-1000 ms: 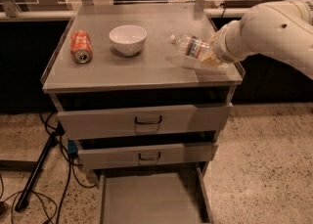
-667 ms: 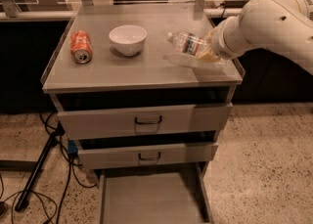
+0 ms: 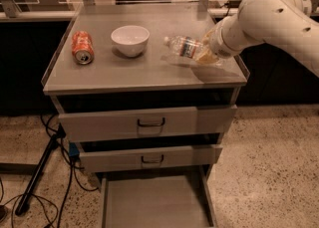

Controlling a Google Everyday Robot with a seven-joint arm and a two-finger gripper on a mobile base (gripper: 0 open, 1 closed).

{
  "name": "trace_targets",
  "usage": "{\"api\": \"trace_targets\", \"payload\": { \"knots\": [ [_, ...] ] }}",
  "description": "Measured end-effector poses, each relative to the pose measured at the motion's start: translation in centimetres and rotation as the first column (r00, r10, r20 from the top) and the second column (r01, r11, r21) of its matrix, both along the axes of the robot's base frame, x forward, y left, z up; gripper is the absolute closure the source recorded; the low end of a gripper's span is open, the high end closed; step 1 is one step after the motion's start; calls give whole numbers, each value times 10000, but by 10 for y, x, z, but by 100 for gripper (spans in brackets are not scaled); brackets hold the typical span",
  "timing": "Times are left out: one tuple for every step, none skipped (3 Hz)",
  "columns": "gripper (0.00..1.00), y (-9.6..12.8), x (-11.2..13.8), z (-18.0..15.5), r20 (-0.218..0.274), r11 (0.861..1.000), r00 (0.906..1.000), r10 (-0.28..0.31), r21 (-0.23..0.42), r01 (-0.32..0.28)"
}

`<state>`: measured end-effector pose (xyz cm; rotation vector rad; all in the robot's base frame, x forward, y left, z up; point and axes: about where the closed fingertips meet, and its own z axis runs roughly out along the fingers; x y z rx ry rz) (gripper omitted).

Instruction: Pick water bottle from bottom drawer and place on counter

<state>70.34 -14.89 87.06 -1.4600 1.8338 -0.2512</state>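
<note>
The water bottle [image 3: 185, 48] is clear with a dark label band and lies tilted on its side just above the right part of the counter [image 3: 144, 72], cap end pointing left toward the bowl. My gripper [image 3: 207, 53] comes in from the right on the white arm [image 3: 269, 15] and is shut on the bottle's base end. The bottom drawer [image 3: 154, 202] is pulled open at the foot of the cabinet and its grey floor is bare.
A white bowl [image 3: 130, 40] sits mid-counter and an orange soda can [image 3: 82, 48] lies at the left. Two closed drawer fronts with black handles [image 3: 151, 122] sit below the top. Cables and a black stand leg [image 3: 37, 172] lie on the floor at the left.
The arm and the held bottle have shifted slightly left over the counter; the bowl and can have not moved.
</note>
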Motion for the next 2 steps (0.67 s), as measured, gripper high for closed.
{"api": "trace_targets", "payload": {
  "knots": [
    [100,10,4,-12,-552,9977,9963,665,-77,-671],
    [100,16,4,-18,-932,9928,9888,1168,-156,-1188]
  ]
}}
